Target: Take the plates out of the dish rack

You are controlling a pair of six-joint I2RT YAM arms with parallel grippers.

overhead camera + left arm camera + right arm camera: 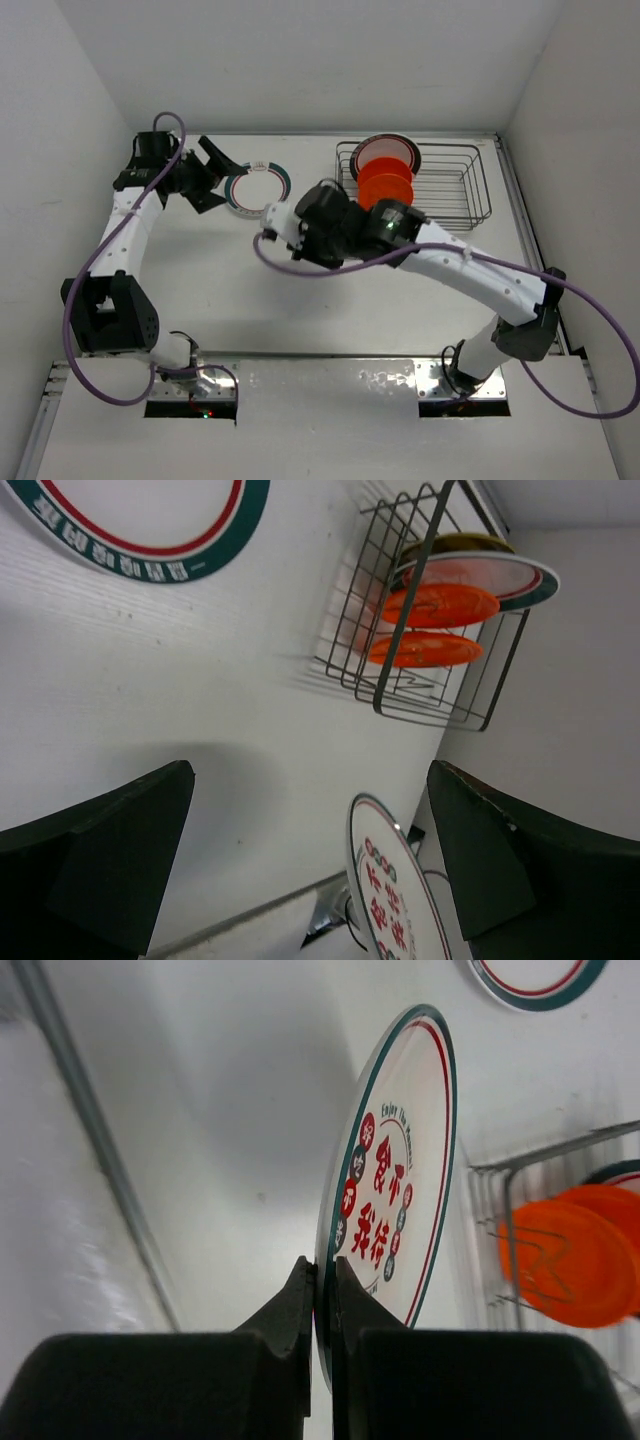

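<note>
A white worktop [300, 320] fills the space between plain white walls. One round plate [258, 188], white with a teal rim band and a thin red line inside it, lies flat towards the far edge, left of centre. To its right, well apart from it, a silvery wire dish rack [460, 200] stands on the surface near the far right corner. Along the near edge, two arm bases [190, 375] sit side by side.
</note>
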